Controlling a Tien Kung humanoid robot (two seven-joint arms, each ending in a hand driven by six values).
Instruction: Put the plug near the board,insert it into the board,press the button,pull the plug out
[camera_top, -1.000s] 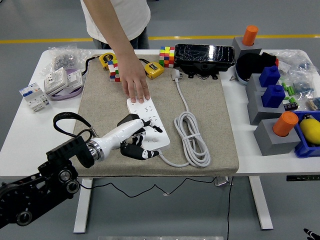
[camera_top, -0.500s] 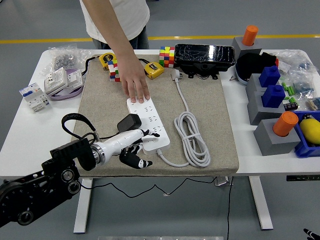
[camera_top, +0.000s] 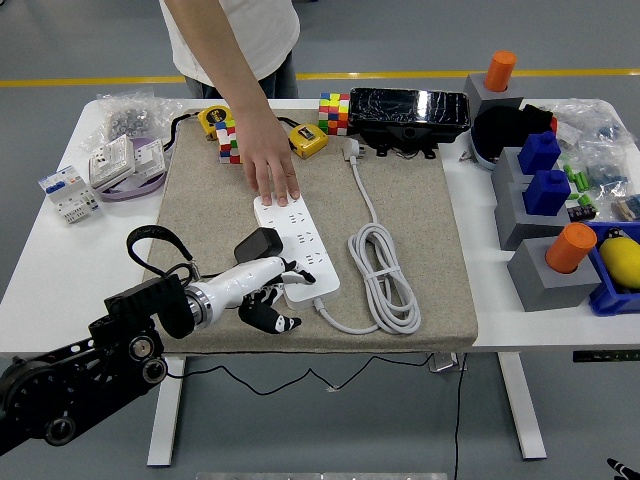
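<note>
The white power strip (camera_top: 303, 243) lies on the beige mat, with its white cord coiled (camera_top: 385, 275) to its right. A person's hand (camera_top: 273, 180) presses flat on the strip's far end. My left hand (camera_top: 262, 292) reaches in from the lower left and sits at the strip's near left corner. Behind the hand is a black plug (camera_top: 258, 243), which sticks up just left of the strip, off its sockets. A black cable (camera_top: 150, 238) loops back over my forearm. My right arm is out of view.
The strip's own white plug (camera_top: 351, 150) lies at the mat's far side, near a black device (camera_top: 408, 110). Colour cubes (camera_top: 334, 112) and yellow tape measures (camera_top: 307, 139) lie behind the strip. Grey blocks with blue and orange pieces (camera_top: 550, 235) stand at the right, white switches (camera_top: 100, 170) at the left.
My left hand has come down a little by the strip's left edge, and the black plug has stayed in place. The person's hand has stayed on the strip.
</note>
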